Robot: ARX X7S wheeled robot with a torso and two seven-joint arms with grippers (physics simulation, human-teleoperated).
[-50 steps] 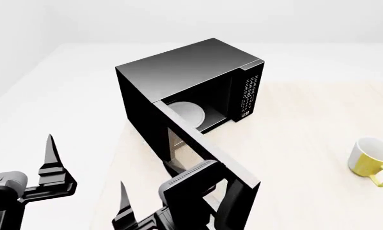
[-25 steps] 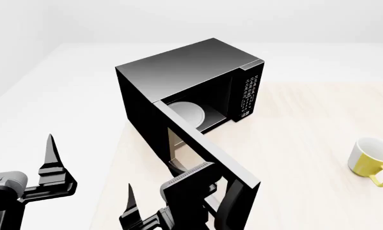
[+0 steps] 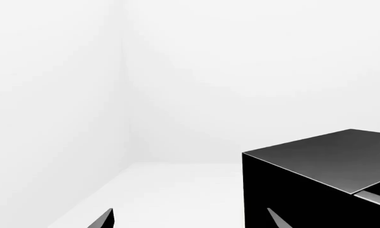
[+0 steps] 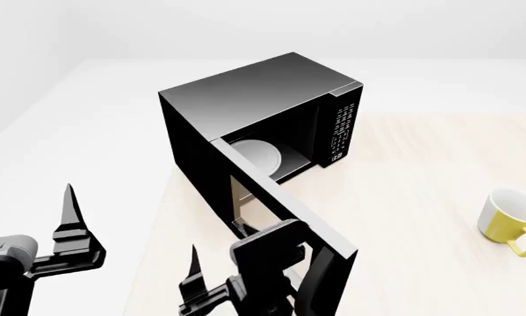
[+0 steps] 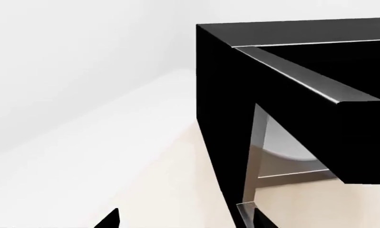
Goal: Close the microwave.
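The right gripper [image 4: 236, 280] sits low in the head view, right next to the outer face of the microwave's open door [image 4: 285, 207]. One black finger [image 4: 192, 263] points up on the side away from the door; the other finger is hidden behind the arm, so I cannot tell how wide the gripper is open. It does not seem to hold anything.

The right wrist view shows more of this spot. Two dark finger tips [image 5: 107, 219] peek in, well apart, with mostly empty space between them and nothing squeezed. It looks up along the door [image 5: 329, 118] and through the glass to a bit of the white round plate [image 5: 285, 142] inside.

The left gripper [image 4: 70, 230] is off to the side, well away from the door, over the white floor. Its fingers stand apart and hold nothing. The left wrist view shows only a top corner of the microwave [image 3: 316, 180] and bare white walls.

Only the head view shows the whole microwave [image 4: 245, 99] on the tabletop [image 4: 420, 197], its keypad [image 4: 341, 131], and a yellow mug [image 4: 509, 220] far off on the other side of the door.
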